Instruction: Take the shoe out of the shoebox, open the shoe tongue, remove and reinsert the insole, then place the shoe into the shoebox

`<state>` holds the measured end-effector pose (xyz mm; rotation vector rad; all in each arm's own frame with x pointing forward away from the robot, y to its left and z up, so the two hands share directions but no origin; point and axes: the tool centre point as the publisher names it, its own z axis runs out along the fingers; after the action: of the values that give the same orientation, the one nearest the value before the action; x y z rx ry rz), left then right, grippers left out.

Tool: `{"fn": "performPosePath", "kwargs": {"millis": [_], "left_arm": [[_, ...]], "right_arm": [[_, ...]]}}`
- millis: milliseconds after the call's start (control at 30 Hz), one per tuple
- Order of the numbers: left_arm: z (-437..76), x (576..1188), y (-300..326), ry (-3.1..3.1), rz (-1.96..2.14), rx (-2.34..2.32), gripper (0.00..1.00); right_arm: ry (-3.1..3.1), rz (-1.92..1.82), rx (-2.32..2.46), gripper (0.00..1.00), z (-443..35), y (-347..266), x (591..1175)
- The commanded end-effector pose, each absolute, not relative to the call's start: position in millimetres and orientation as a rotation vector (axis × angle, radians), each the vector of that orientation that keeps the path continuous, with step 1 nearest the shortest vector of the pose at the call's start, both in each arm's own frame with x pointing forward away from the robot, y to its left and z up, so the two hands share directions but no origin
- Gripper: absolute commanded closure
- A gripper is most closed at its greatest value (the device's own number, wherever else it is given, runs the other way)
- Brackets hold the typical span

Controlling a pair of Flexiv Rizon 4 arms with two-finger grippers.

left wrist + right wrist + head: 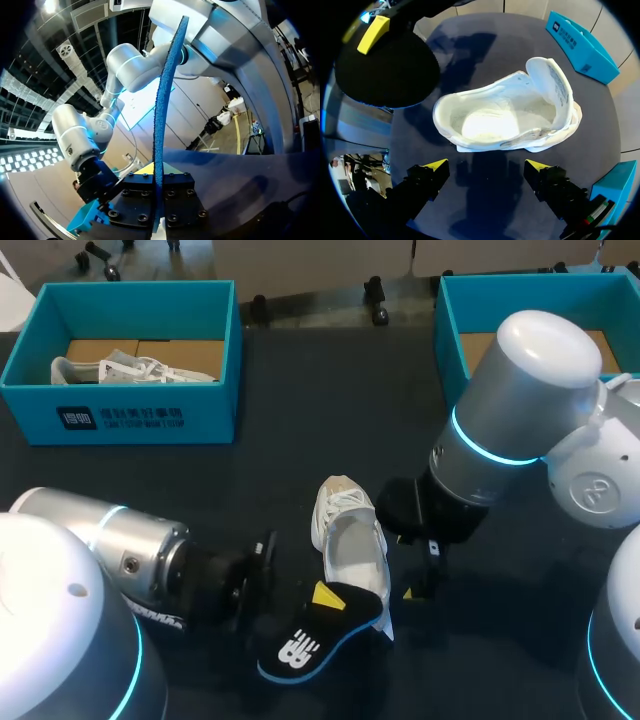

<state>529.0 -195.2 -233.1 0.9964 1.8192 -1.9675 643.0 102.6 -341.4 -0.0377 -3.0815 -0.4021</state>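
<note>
While the left gripper [158, 187] clamps the removed insole [300, 645] at six o'clock of the unboxed shoe [348, 540], the right gripper [485, 169] gapes empty; reinsertion and boxing remain.

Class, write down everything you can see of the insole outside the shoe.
The insole is a thin, bendy, foam-like sheet: black on one face with a white logo, bright blue on the edge and underside. The left pincer is shut on it, and it bows slightly. It sits by the heel end of the white shoe; contact unclear.
</note>
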Motion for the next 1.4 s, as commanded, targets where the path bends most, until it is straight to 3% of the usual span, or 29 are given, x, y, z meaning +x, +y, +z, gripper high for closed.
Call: {"fn": "performPosePath", "kwargs": {"millis": [33,1400], "left_arm": [[-239,529,-207,1.838,-1.933,0.968,1.00],[-255,568,-242,1.871,-1.943,0.709,1.00]], "right_arm": [[-3.083,-0.399,-0.039,0.00,-343,104,643],[-3.083,-0.399,-0.039,0.00,-343,104,643]]}}
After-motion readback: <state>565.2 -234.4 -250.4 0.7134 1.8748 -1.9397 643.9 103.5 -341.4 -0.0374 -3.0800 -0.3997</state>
